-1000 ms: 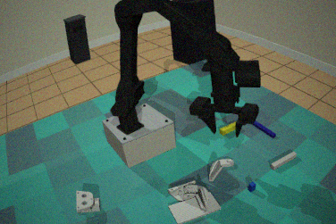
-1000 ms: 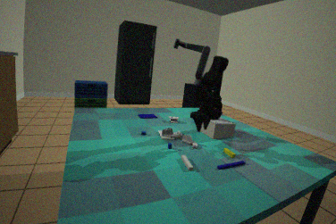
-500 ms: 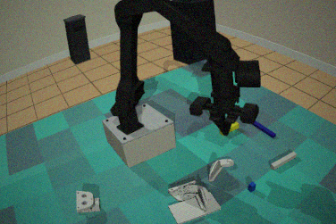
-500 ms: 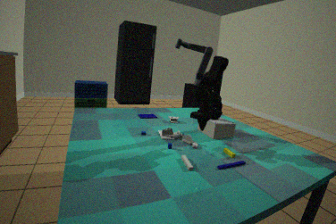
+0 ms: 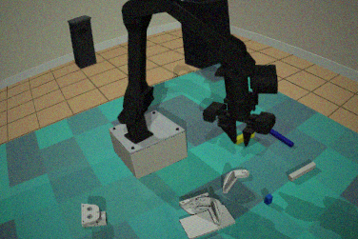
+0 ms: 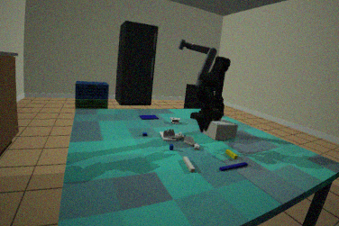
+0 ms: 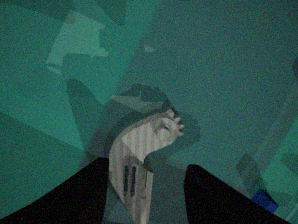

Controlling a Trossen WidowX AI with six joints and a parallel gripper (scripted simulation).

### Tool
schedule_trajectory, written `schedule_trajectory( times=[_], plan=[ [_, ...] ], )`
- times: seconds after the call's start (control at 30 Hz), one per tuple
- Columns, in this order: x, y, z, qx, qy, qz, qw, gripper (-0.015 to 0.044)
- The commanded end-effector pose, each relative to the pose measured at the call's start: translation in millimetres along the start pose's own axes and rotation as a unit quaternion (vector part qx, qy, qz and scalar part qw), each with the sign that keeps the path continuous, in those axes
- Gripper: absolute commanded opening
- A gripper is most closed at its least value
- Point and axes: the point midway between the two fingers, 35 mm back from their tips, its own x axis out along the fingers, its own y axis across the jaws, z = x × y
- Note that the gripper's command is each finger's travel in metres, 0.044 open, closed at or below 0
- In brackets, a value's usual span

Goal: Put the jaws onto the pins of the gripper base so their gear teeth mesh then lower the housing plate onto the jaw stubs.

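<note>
One loose white jaw lies on the table, its gear teeth at one end in the wrist view. My gripper is partly open and empty, above the table; in the wrist view the loose jaw shows between and beyond its fingertips. The white gripper base lies nearby with a curved, jaw-like part on top; whether that part sits on a pin or meshes is too small to tell. A white piece with two round holes, seemingly the housing plate, lies apart from them.
A white bar, a blue cube, a blue rod and a yellow block lie around. A flat blue piece lies farther off. The arm stands on a pale box.
</note>
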Motion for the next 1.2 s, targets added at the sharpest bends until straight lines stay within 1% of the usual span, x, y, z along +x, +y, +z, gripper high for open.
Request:
schedule_trajectory(
  times=[0.0,0.27,0.47,0.7,0.93,1.17],
  plan=[
    [-0.1,-0.1,-2.6,0.05,0.002,0.001,0.999,0.0236],
    [-0.3,-0.8,-7.7,0.178,0.005,0.002,0.984,0.044],
    [-0.4,-1.3,-11.5,0.272,0.007,0.002,0.962,0.044],
    [-0.6,-1.7,-16.0,0.378,0.01,0.002,0.926,0.044],
    [-0.7,-2.1,-20.5,0.48,0.013,0.001,0.877,0.044],
    [-0.9,-2.5,-25.0,0.576,0.016,0.0,0.818,0.044]
  ],
)
